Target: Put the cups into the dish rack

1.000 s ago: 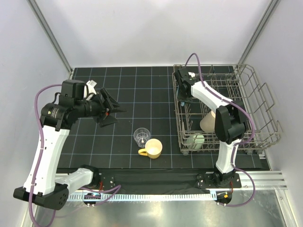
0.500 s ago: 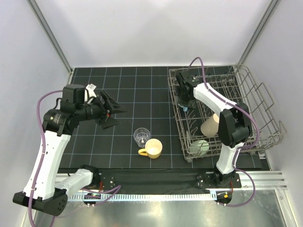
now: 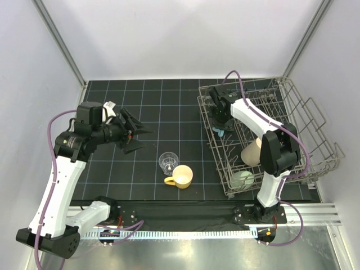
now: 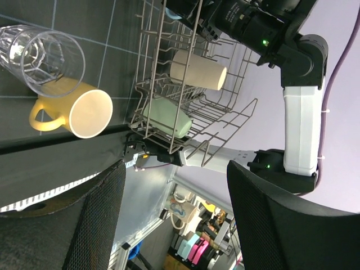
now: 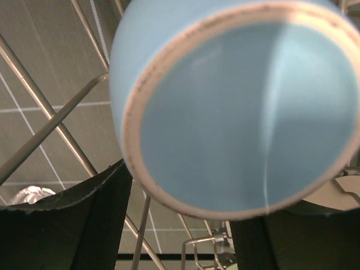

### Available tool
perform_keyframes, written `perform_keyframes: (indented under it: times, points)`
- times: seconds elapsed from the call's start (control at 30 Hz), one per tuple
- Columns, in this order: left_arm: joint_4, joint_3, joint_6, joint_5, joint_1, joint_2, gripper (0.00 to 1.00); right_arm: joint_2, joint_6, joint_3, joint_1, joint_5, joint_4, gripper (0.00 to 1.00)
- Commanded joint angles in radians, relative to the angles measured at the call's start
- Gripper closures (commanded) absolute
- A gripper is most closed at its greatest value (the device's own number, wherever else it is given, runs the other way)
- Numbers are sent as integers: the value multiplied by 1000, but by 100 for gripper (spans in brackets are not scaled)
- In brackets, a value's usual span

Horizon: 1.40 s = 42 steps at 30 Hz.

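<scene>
Top external: three cups (image 3: 251,153) in one dish rack (image 3: 313,109), two on table (image 3: 169,107); left pincer (image 3: 138,139) spread, right pincer (image 3: 219,125) seemingly spread.

Top view: fixed, high above counter (image 3: 163,107) near edge, looking down; whole dish rack (image 3: 313,115) at right. Left wrist: rolled sideways, high, well left of the rack, facing it; shares rack, yellow mug (image 3: 181,176), clear glass (image 3: 167,162) with top. Right wrist: inside the rack, lens almost against light blue cup (image 5: 242,107) base, rack wires behind.
</scene>
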<state>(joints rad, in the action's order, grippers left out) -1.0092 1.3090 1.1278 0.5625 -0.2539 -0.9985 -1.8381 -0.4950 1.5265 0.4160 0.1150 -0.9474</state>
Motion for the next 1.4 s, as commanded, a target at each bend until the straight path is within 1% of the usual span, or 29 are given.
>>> perform_keyframes:
  times: [0.0,0.2,0.3,0.4,0.47,0.53,0.57,0.67,0.77,0.8,0.93,1.13,1.37]
  points:
    - [41,-2,13,14,1,28,30,45,154,139,-38,-95,110,31]
    - [50,4,12,14,1,12,30,-79,196,228,-128,-328,24,31]
    - [61,4,10,17,2,-3,30,-78,191,265,-131,-366,13,30]
    - [75,-1,15,23,2,-14,30,-85,165,313,-131,-422,-31,27]
    - [81,-2,20,28,2,-19,30,-113,133,394,-132,-466,-101,26]
    - [87,-5,20,28,2,-23,30,-136,96,454,-132,-472,-142,26]
    - [90,-7,21,31,2,-26,30,-142,63,468,-132,-515,-174,26]
    - [92,-8,20,34,2,-29,31,-144,-8,469,-129,-575,-174,26]
    - [100,-14,20,36,2,-31,31,-121,-53,440,-126,-546,-151,25]
    - [103,-14,20,39,2,-31,31,-116,-65,417,-125,-499,-137,25]
    - [100,-4,7,42,1,-37,31,-96,-70,382,-118,-430,-113,25]
    - [84,27,-23,43,1,-66,31,-23,-30,376,-118,-367,-51,25]
    - [60,70,-68,46,4,-115,32,2,39,399,-108,-331,-96,25]
